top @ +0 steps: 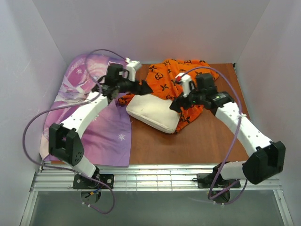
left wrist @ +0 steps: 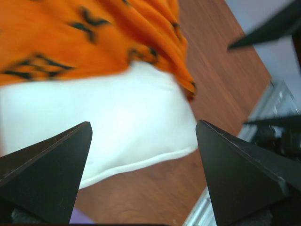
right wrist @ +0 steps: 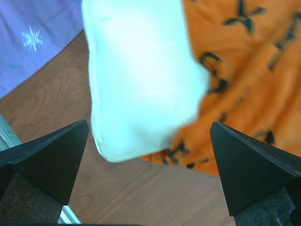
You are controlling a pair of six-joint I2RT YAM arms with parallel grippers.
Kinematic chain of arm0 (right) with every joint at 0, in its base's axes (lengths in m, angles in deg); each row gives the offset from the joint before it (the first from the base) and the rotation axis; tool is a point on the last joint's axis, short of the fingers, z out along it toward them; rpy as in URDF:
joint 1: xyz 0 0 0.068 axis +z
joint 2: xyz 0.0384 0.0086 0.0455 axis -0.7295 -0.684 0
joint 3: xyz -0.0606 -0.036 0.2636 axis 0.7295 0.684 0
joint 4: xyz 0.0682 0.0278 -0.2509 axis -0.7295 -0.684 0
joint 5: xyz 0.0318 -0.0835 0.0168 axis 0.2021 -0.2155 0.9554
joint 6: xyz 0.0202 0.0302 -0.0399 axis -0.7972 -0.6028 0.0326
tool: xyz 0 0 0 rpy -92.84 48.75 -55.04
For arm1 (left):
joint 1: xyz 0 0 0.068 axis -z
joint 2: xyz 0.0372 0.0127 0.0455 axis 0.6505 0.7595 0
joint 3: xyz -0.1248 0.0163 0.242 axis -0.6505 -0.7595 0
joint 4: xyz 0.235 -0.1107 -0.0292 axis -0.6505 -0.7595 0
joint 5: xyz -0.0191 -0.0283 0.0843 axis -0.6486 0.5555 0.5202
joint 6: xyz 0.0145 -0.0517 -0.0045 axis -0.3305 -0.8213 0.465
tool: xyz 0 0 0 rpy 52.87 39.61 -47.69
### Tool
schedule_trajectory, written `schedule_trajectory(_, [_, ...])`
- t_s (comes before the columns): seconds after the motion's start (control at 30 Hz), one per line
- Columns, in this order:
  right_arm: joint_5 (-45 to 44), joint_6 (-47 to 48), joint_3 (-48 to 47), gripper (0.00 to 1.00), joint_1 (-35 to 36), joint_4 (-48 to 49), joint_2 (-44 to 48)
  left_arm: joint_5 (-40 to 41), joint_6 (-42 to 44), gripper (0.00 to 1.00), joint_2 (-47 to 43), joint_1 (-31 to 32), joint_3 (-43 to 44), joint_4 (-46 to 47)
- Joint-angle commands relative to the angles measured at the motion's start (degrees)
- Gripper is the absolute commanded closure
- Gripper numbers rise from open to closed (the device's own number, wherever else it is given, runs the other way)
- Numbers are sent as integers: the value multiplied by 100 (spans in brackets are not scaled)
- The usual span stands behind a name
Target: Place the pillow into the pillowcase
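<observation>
I see a purple cloth [top: 101, 134] w/ white snowflakes spread over L side of the wood table [top: 207, 136], from back corner to near edge. Plain white walls [top: 155, 28] on 3 sides. Slotted metal rail [top: 155, 175] runs along the near edge.

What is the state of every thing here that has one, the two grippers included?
pillow: far part under the pillowcase, near end sticking out.
pillowcase: crumpled, covering part of the pillow.
purple fabric: spread out, left of the pillow.
left gripper: open, holding nothing.
right gripper: open, holding nothing.
</observation>
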Motion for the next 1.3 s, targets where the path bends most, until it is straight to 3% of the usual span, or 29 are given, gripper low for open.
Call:
schedule_trajectory(0.0, [-1275, 560, -554, 1, 1204, -27, -658, -328, 653, 15, 42, -1051, 18, -626])
schedule_trajectory(0.17, [-2526, 736, -1504, 1, 2347, 26, -2196, -382, 997, 13, 649, -1895, 256, -714])
schedule_trajectory(0.4, [-3396, 561, -2998, 1, 2692, -288, -4198, -128, 1250, 12, 1272, -2072, 414, -539])
schedule_trajectory(0.53, [-3626, 587, -2825, 1, 2613, -299, -4650, -39, 1471, 11, 1833, -2072, 660, -468])
schedule_trajectory(0.63, [-3328, 552, -2412, 18, 2481, -281, -4659, 30, 1516, 10, 2413, -2020, 836, -433])
schedule_trajectory(0.67, [-3266, 473, -2237, 32, 2420, -273, -4607, 127, 1524, 10, 2547, -1976, 906, -441])
schedule_trajectory(0.73, [-3160, 438, -2086, 51, 2358, -220, -4396, 285, 1612, 10, 2810, -1836, 942, -520])
schedule_trajectory(0.77, [-3151, 376, -1981, 75, 2305, -159, -4309, 286, 1604, 10, 2951, -1800, 907, -520])
schedule_trajectory(0.8, [-3151, 350, -1919, 86, 2270, -115, -4134, 268, 1612, 11, 3022, -1765, 880, -607])
schedule_trajectory(0.83, [-3151, 341, -1884, 95, 2244, -79, -4062, 207, 1630, 15, 3066, -1704, 854, -643])
schedule_trajectory(0.87, [-3177, 297, -1866, 99, 2182, -36, -4009, 67, 1656, 24, 3127, -1668, 836, -696])
schedule_trajectory(0.93, [-3239, 236, -1804, 99, 2086, 52, -3842, -12, 1656, 47, 3119, -1616, 828, -941])
schedule_trajectory(0.97, [-3309, 200, -1778, 99, 2042, 122, -3772, -222, 1639, 78, 2980, -1615, 827, -1029])
schedule_trajectory(1.03, [-3581, 121, -1786, 99, 1893, 342, -3553, -573, 1473, 99, 2664, -1659, 827, -1310])
schedule_trajectory(1.1, [-3792, 42, -2005, 99, 1717, 430, -3386, -1346, 1262, 100, 2060, -1712, 932, -1757])
schedule_trajectory(1.23, [-4074, -46, -2523, 99, 1033, 597, -3218, -2726, 1190, 100, 1503, -1756, 2291, -3444])
schedule_trajectory(1.27, [-4240, -37, -2551, 99, 978, 693, -3183, -2981, 1190, 100, 1250, -1791, 2217, -3578])
